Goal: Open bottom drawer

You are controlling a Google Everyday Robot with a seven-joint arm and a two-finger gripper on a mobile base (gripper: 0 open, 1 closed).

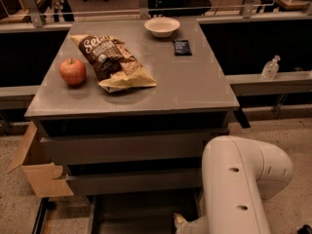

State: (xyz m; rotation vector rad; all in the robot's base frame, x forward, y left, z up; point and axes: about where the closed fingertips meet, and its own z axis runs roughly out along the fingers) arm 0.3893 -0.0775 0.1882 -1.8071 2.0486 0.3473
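The bottom drawer (141, 214) is sitting lowest in the grey cabinet, below the front edge of the surface (195, 89). It is standing pulled out, with its dark grey shallow box showing. The claw (179, 222) is hanging at the drawer's right side under the white arm (239, 189) — apart or together, I cannot tell. A pale bowl (162, 27) is resting near the far edge. A cardboard box (41, 177) is lying off the front-left corner — its inside hidden.
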